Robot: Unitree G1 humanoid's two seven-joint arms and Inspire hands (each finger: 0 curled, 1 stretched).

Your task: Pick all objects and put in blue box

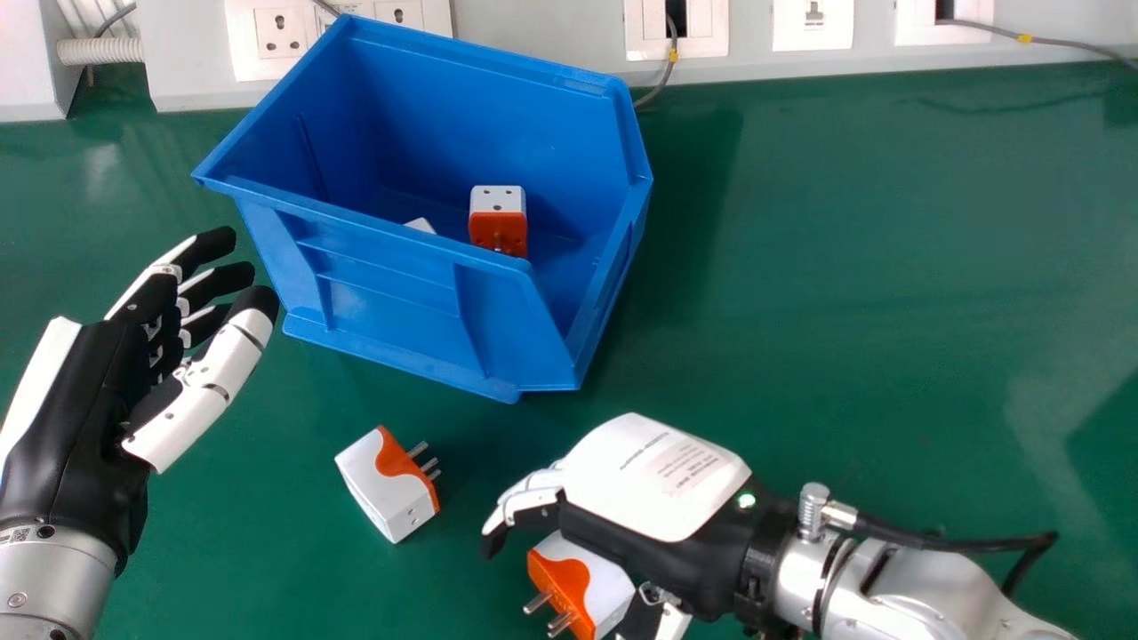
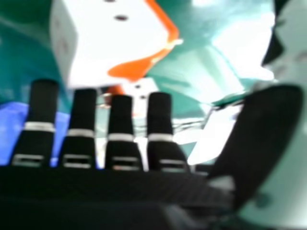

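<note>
Nearest, the R robot hand [image 1: 658, 471] sits palm-down over an orange-and-white plug adapter [image 1: 591, 578], which lies between fingers and thumb w/ its pins facing away from the wrist. The fingers [image 2: 122, 115] look only slightly bent, so it's prob. released rather than grasping – can't tell if they touch the adapter, or if it's resting on the tabletop [image 1: 845, 267]. Having the hand over it presumably lets fingers & thumb close on opposite sides, clear of the pins.

A bit farther, near the fingertips, a second adapter [image 1: 387, 480] lies tipped on the tabletop, also to be boxed. Off at the view's left, the L robot hand [image 1: 89, 382] is empty, fingers loose and apart, prob. kept aside so the R can work.

Beyond both adapters stands the blue box [image 1: 382, 293], open side up – handy for drop-ins, short carry. Inside: one adapter [image 1: 498, 218] plus a white item [image 1: 420, 226] mostly hidden by the near wall. Farthest back, wall sockets [image 1: 284, 34].
</note>
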